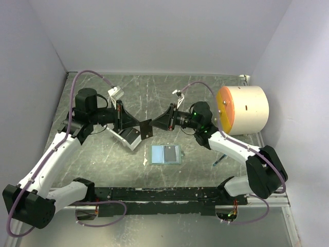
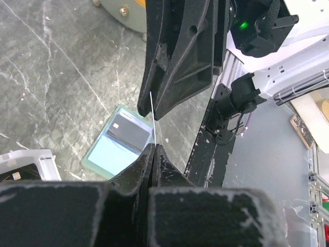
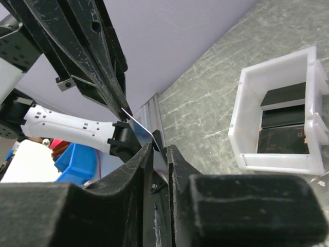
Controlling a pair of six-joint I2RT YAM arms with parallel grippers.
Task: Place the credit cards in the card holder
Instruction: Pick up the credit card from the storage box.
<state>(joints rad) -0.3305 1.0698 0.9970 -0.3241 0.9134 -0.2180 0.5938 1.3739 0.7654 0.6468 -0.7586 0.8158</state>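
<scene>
One thin flat dark credit card point(image 1: 146, 128) | left pincer point(image 2: 153, 146) pinching its edge | right pincer point(image 3: 160, 149) slightly spread around it

You're running white shells on black joints.
Your left arm point(image 1: 56, 154) at eight o'clock and right arm point(image 1: 236, 149) at four wear white casings, black motor blocks and looping lilac cables point(image 1: 88, 71); a green light point(image 1: 194, 109) glows on the right wrist; the black fingers point(image 2: 180, 62) look scuffed.
</scene>
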